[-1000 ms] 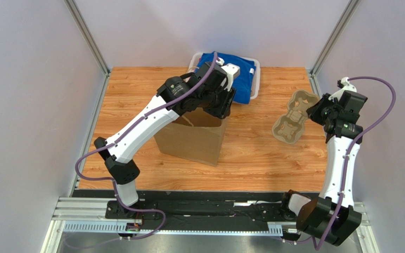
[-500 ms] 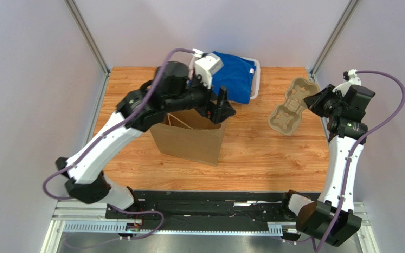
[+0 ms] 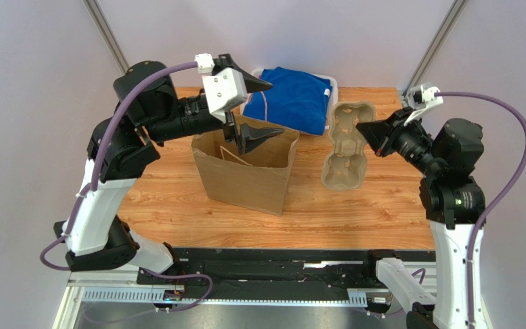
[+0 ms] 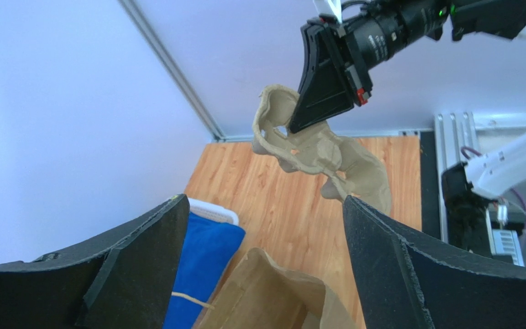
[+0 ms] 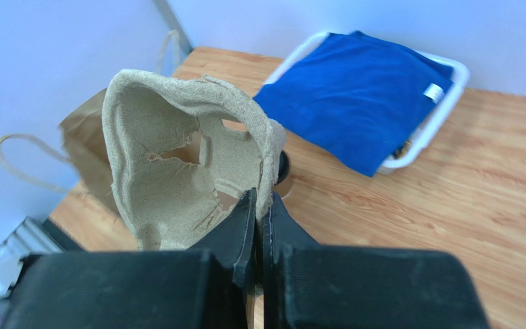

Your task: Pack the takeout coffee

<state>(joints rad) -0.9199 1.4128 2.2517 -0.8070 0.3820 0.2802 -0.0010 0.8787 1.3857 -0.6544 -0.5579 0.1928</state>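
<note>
From above, the left gripper (image 3: 262, 110) hangs with its jaws spread wide over the open mouth of the brown paper bag (image 3: 245, 175). The right gripper (image 3: 368, 131) pinches the edge of the pulp cup carrier (image 3: 344, 147), held tilted in the air just right of the bag, and the coffee cup cannot be made out here. The left wrist camera shows the same wide gap between its fingers (image 4: 142, 267), with the bag's rim below and the carrier aloft beyond. The right wrist camera shows its fingers pressed onto the carrier's rim, and a small dark round shape (image 5: 283, 168) just behind that rim may be the cup's lid, though I cannot tell.
</note>
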